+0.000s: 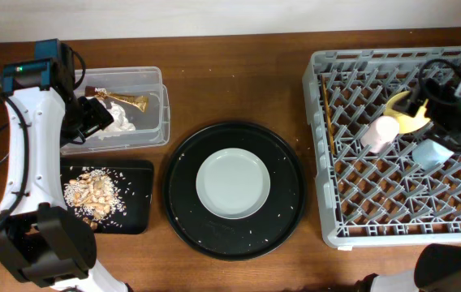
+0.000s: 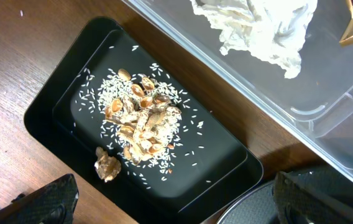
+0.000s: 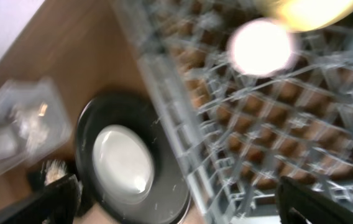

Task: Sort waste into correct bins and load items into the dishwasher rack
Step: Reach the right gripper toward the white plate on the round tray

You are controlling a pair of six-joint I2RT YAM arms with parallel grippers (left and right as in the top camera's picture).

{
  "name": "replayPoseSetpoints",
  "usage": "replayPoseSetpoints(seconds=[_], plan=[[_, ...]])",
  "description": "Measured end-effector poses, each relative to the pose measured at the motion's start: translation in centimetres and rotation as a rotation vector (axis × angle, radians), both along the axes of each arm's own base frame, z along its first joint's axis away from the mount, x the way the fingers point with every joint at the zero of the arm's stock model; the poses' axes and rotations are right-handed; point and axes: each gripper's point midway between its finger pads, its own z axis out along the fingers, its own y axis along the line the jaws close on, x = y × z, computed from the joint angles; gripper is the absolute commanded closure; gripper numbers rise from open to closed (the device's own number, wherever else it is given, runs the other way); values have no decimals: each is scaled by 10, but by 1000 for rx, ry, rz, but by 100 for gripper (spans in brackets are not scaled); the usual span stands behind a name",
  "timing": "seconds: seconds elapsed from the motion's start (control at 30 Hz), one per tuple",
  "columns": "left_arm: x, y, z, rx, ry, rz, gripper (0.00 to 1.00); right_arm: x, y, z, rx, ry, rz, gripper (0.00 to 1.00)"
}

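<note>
Over the clear tub, the left pincer hangs wide apart.

I work over a brown wooden surface whose grain runs left to right in darker streaks when seen from overhead. Close up from my left wrist, the wood shows fine lines and a mild sheen. The light is even, and shadows on the wood are soft-edged. Past the far edge runs a pale strip, plain off-white; wall or floor, I cannot tell. My right wrist's blurred view shows that paleness in its upper left corner.
</note>
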Motion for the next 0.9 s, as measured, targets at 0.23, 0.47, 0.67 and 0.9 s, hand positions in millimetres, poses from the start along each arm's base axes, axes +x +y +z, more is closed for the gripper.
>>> replayPoseSetpoints(seconds=[0.23, 0.47, 0.67, 0.9], plan=[[0, 0, 0, 0, 0, 0, 1, -15, 158, -26, -181, 61, 537, 13], [0, 0, 0, 0, 0, 0, 1, -4, 249, -66, -327, 3, 730, 44], [0, 0, 0, 0, 0, 0, 1, -6, 253, -189, -377, 290, 733, 59], [0, 0, 0, 0, 0, 0, 1, -1, 245, -246, -442, 391, 734, 59]])
